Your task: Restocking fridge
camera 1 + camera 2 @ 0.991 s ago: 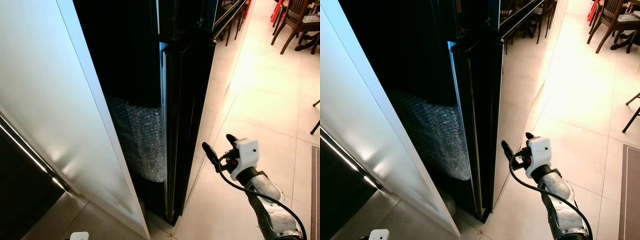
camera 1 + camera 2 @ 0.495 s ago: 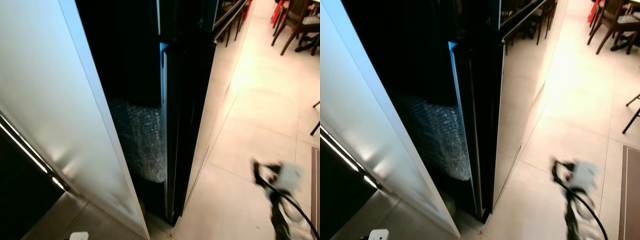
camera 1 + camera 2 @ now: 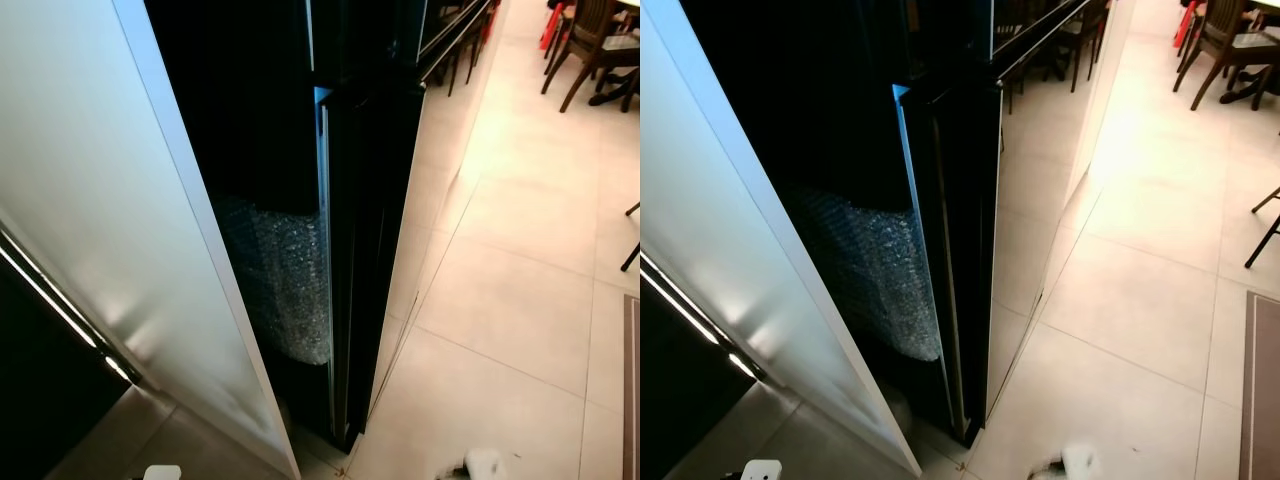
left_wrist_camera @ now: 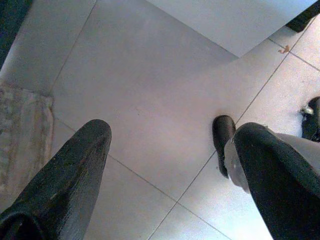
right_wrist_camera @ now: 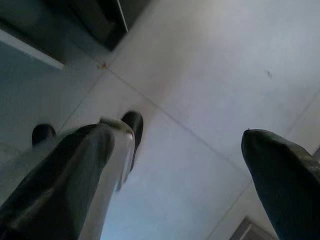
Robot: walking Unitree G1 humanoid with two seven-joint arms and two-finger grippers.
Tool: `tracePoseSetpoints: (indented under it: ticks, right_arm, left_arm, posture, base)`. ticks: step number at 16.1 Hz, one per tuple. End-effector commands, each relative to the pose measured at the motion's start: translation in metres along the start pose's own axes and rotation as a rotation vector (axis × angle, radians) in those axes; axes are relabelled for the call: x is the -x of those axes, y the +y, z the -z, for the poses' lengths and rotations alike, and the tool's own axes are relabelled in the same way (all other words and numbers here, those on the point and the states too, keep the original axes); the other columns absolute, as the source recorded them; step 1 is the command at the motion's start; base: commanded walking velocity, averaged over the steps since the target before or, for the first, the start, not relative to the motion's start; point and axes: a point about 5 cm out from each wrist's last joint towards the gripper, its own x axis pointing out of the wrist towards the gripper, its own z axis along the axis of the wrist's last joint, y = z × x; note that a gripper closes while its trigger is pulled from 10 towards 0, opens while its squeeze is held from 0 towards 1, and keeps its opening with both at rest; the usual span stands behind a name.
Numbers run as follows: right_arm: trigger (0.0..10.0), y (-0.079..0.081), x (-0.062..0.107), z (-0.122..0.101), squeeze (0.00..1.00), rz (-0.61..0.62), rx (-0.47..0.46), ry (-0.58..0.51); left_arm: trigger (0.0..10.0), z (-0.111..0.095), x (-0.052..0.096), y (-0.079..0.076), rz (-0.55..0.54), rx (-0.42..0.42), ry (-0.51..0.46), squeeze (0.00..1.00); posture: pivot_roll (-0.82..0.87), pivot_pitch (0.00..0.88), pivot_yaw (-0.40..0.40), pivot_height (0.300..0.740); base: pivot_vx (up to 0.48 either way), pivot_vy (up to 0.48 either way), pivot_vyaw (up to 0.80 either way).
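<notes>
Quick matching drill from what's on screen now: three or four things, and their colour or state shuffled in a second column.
Things:
1. fridge door
2. bubble wrap
3. left gripper
4. chairs

States:
A. brown wood, far across the floor
B. fingers apart, pointed at floor tiles
C. glossy black, closed
D. silvery, in the dark gap beside the door

Pairs: 1-C, 2-D, 3-B, 4-A

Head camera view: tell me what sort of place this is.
Probably a home's kitchen and dining area: a tall black fridge stands beside a white panel, on a pale tiled floor, with wooden dining chairs further back.
</notes>
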Motion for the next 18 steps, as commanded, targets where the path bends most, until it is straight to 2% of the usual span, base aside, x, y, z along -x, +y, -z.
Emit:
tracePoseSetpoints:
  ticks: [1,2,4,5,6,8,11,14,18]
  right_arm:
    - [10.0,-0.002,-0.001,-0.003,0.0,0.041,-0.072,0.0]
    - [10.0,0.001,-0.001,-0.001,0.0,0.043,-0.083,0.008]
    - [10.0,0.018,-0.001,0.007,0.0,-0.062,0.167,0.032]
    - [10.0,0.022,0.0,0.009,0.0,-0.093,0.226,0.042]
    - [10.0,0.02,0.0,0.012,0.0,-0.08,0.215,0.052]
    - [10.0,0.015,0.0,0.01,0.0,-0.038,0.138,0.051]
    - [10.0,0.017,0.0,0.012,0.0,-0.02,0.072,0.059]
    - [10.0,0.017,0.0,0.016,0.0,0.024,-0.034,0.075]
    - [10.0,0.017,0.0,0.015,0.0,0.016,-0.039,0.083]
  left_arm:
    - [10.0,0.004,0.001,0.004,-0.005,-0.016,0.015,0.0]
    - [10.0,0.004,0.001,0.004,0.0,-0.03,0.019,0.0]
    - [10.0,0.005,0.001,0.005,-0.005,-0.051,0.025,0.0]
    - [10.0,0.005,0.001,0.005,-0.008,-0.048,0.025,0.0]
    - [10.0,0.006,0.002,0.005,-0.009,-0.047,0.026,0.0]
    - [10.0,0.007,0.002,0.005,-0.007,-0.047,0.032,0.0]
    - [10.0,0.01,0.002,0.004,-0.003,-0.041,0.038,0.0]
    - [10.0,0.011,0.002,0.003,0.002,-0.046,0.045,0.0]
    - [10.0,0.012,0.002,0.003,0.003,-0.047,0.05,0.0]
  posture:
    - [-0.07,0.0,0.059,0.74]
    - [-0.06,0.0,0.067,0.74]
    - [-0.05,0.0,0.061,0.74]
    - [-0.05,0.0,0.058,0.74]
    - [-0.05,0.0,0.058,0.74]
    - [-0.05,0.0,0.058,0.74]
    - [-0.04,0.0,0.054,0.74]
    - [-0.05,0.0,0.057,0.74]
    - [-0.06,0.0,0.054,0.74]
  base:
    - [0.0,0.0,0.0]
    - [0.0,0.0,0.0]
    - [0.0,0.0,0.32]
    - [0.0,0.0,0.8]
    - [0.0,0.0,0.8]
    - [0.0,0.0,0.8]
    - [0.0,0.0,0.8]
    - [0.0,0.0,0.8]
    - [0.0,0.0,0.8]
